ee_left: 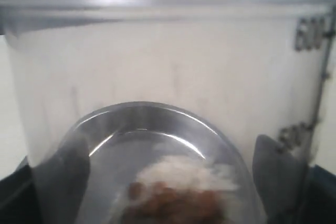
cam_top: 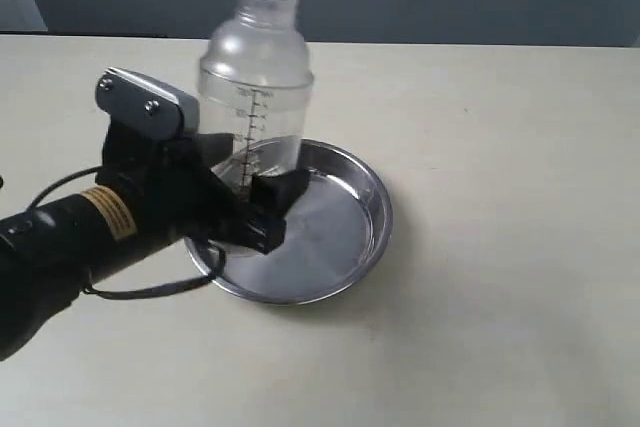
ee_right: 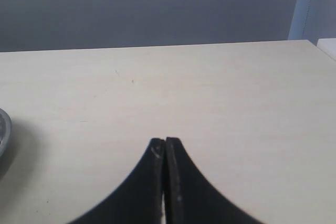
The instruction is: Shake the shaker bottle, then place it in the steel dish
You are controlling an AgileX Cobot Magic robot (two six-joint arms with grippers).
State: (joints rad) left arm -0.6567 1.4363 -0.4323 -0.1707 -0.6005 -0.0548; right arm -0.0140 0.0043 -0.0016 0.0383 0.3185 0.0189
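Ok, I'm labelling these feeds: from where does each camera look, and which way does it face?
Exterior: off the arms, looking down on the shaker bottle and steel dish; left gripper and arm show.
Left wrist: close up on the bottle, dish seen through it; both fingers show.
Right wrist: looking across the table to a grey wall; shut right gripper shows.
All three catch the dish.

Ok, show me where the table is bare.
Table is bare right of the dish, and on its near side. Crowded at the dish's left: the left arm, jaws on the bottle, plus a cable.
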